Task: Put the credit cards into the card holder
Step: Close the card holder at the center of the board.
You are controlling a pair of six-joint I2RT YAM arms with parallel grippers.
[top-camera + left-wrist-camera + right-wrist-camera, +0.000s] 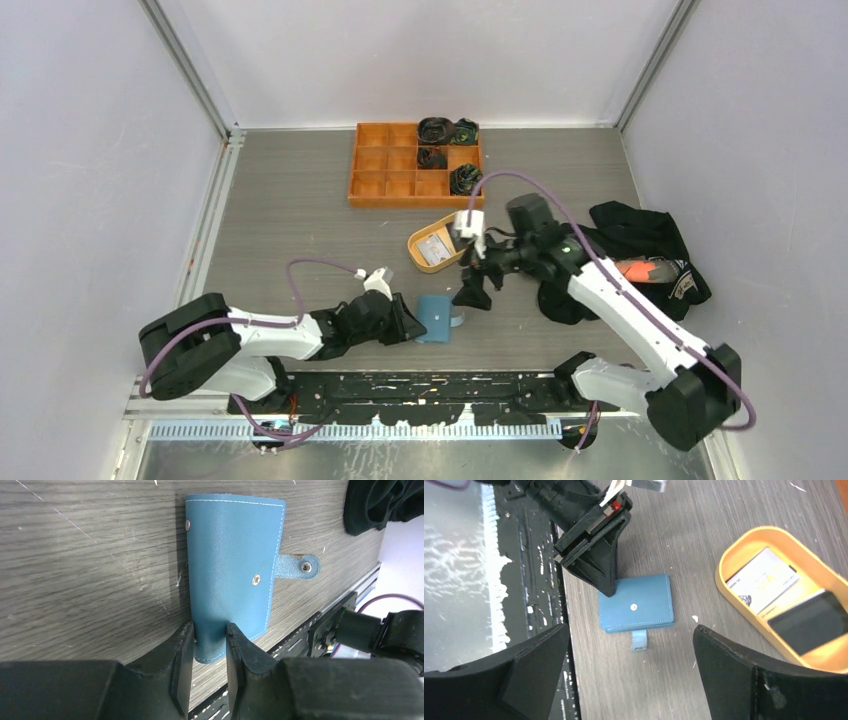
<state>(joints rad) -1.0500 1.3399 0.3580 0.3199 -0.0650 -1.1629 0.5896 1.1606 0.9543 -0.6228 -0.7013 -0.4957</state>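
The blue card holder lies folded shut on the table, its snap tab sticking out unfastened. My left gripper has its jaws narrowed around the holder's near corner, and both fingers touch it. The holder also lies below my right gripper, which hangs above the table with its jaws wide open and nothing between them. Credit cards rest in the oval tan dish: a white card and a black card.
An orange compartment tray with dark bundles stands at the back. A black cloth heap with an orange item lies to the right, under the right arm. A black rail runs along the near table edge.
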